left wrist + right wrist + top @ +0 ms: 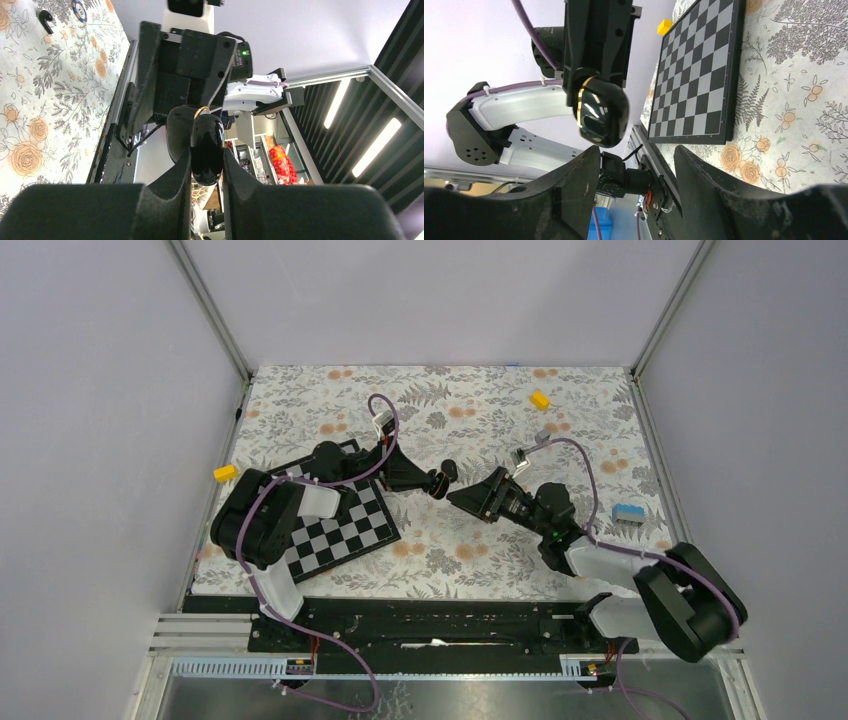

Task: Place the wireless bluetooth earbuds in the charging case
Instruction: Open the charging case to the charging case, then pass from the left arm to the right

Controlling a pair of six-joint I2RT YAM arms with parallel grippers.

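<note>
Gripping charging case (206, 150) in left fingers (167, 197), right fingers (574, 187) parted and empty, floral cloth (470, 545), chessboard (352, 530), grey walls (430, 300)

The charging case (601, 112) is glossy black with a gold rim; the bench (470, 410) shows grey leaves, orange flowers.
</note>
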